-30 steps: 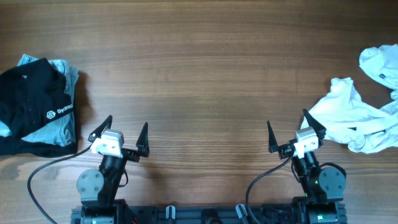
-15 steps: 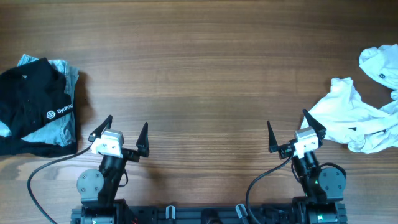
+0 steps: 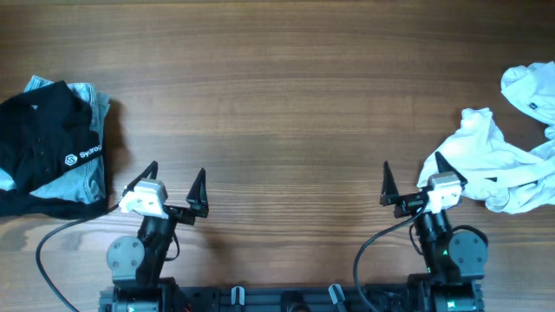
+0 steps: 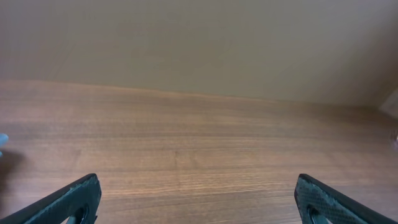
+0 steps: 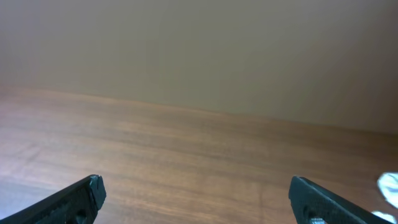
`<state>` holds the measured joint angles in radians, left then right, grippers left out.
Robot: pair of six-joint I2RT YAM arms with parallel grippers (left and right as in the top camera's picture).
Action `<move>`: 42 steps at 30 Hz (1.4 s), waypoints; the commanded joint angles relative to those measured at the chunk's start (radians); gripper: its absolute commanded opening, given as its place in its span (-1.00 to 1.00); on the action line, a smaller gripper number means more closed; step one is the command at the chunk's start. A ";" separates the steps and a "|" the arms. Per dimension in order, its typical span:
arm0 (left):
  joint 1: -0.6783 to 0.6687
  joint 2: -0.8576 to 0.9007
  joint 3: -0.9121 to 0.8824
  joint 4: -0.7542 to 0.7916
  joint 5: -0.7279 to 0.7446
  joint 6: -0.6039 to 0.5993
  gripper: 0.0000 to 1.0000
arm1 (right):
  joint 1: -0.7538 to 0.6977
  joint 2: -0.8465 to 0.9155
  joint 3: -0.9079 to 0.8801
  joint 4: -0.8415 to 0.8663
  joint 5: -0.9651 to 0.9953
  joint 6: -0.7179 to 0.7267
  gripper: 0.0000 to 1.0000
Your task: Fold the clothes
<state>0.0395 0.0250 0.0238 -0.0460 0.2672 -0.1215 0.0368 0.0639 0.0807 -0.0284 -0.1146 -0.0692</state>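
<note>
- Your left claw (image 3: 176, 170) hangs spread wide over the near-left part of the table (image 3: 277, 104), with nothing between its two dark fingers.
- Your right claw (image 3: 412, 163) is just as wide and just as empty over the near-right part of the table.
- The clothes you are to fold, a white T-shirt (image 3: 490, 165), lie in a crumpled heap at the table's right edge, nearer the front than the back. More white cloth bunches at the same edge farther back.
- From overhead, the outer finger (image 3: 440, 161) of your right claw lines up with the heap's nearest fold. Whether it touches the cloth cannot be told.
- Through the right wrist camera you see bare wood between the finger ends, and only a sliver of white at the far right of that view.
- A black garment (image 3: 43, 147) with a small white logo sits bundled at the table's left edge, lying on a light blue-grey garment (image 3: 87, 178) that shows around it.
- That pile is near your left claw but apart from it. The left wrist camera shows open wood ahead and one pale speck at the left side of its view.
- The middle of the table, between the two piles, shows only wood grain.
</note>
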 commanded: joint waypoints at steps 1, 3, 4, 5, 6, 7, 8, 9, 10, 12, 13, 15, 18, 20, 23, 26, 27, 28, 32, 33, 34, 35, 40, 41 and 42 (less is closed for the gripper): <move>-0.004 0.076 0.114 -0.012 0.012 -0.044 1.00 | 0.002 0.143 0.159 -0.053 0.079 0.053 1.00; -0.004 0.217 0.242 -0.098 0.012 -0.044 1.00 | 0.002 0.347 0.319 -0.127 0.082 0.050 0.99; -0.004 0.272 0.284 -0.129 0.011 -0.044 1.00 | 0.002 0.404 0.366 -0.153 0.086 0.049 0.99; -0.004 0.329 0.326 -0.156 0.011 -0.043 1.00 | 0.002 0.502 0.455 -0.211 0.092 0.048 0.99; -0.004 0.389 0.370 -0.187 0.011 -0.044 1.00 | 0.002 0.560 0.508 -0.251 0.091 0.045 0.99; -0.004 0.467 0.431 -0.239 0.011 -0.043 1.00 | 0.001 0.641 0.592 -0.333 0.092 0.046 1.00; -0.004 0.529 0.482 -0.286 0.011 -0.043 1.00 | -0.005 0.733 0.689 -0.441 0.093 0.045 0.99; -0.004 0.595 0.536 -0.337 0.011 -0.043 1.00 | -0.019 0.819 0.772 -0.524 0.092 0.045 0.99; -0.004 0.678 0.607 -0.403 0.011 -0.043 1.00 | -0.044 0.928 0.867 -0.606 0.093 0.040 0.99; -0.004 0.805 0.721 -0.511 0.011 -0.043 1.00 | -0.088 1.110 1.003 -0.700 0.092 0.018 0.99; -0.004 0.835 0.750 -0.537 0.012 -0.043 1.00 | -0.098 1.162 1.029 -0.706 0.095 0.012 0.99; -0.004 0.896 0.798 -0.576 0.012 -0.044 1.00 | -0.137 1.260 1.041 -0.666 0.145 0.020 0.98; -0.004 0.914 0.798 -0.585 0.012 -0.044 1.00 | -0.277 1.415 1.041 -0.625 0.251 0.220 0.93; -0.004 0.914 0.798 -0.587 0.012 -0.044 1.00 | -0.367 1.533 1.041 -0.592 0.246 0.255 0.92; -0.004 0.914 0.798 -0.588 0.013 -0.044 1.00 | -0.413 1.701 1.041 -0.525 0.250 0.255 0.91; -0.004 0.914 0.798 -0.591 0.012 -0.044 1.00 | -0.422 1.808 1.041 -0.462 0.251 0.254 0.86; -0.004 0.914 0.798 -0.594 0.012 -0.044 1.00 | -0.422 1.833 1.041 -0.452 0.250 0.255 0.66; -0.004 0.914 0.798 -0.600 0.012 -0.044 1.00 | -0.422 1.864 1.041 -0.449 0.245 0.259 0.19; -0.004 0.914 0.798 -0.602 0.013 -0.044 0.38 | -0.397 1.861 1.061 -0.431 -0.246 0.140 -0.91; -0.004 0.914 0.798 -0.602 0.013 -0.044 0.22 | -0.362 1.849 1.078 -0.433 -0.343 0.121 -0.91; -0.004 0.914 0.798 -0.599 0.013 -0.044 0.20 | -0.323 1.834 1.092 -0.426 -0.390 0.125 -0.91; -0.004 0.914 0.798 -0.597 0.012 -0.044 0.20 | -0.264 1.813 1.108 -0.405 -0.419 0.126 -0.91; -0.004 0.914 0.798 -0.553 0.012 -0.044 0.24 | 0.069 1.761 1.183 -0.085 -0.416 0.347 -0.89; -0.004 0.914 0.798 -0.548 0.012 -0.044 0.29 | 0.110 1.761 1.185 -0.032 -0.398 0.371 -0.84; -0.004 0.914 0.798 -0.545 0.012 -0.044 0.41 | 0.164 1.761 1.185 0.024 -0.364 0.384 -0.57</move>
<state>0.0395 0.9379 0.8024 -0.6025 0.2749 -0.1669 0.0906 1.8729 1.2392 -0.0845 -0.4656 0.2176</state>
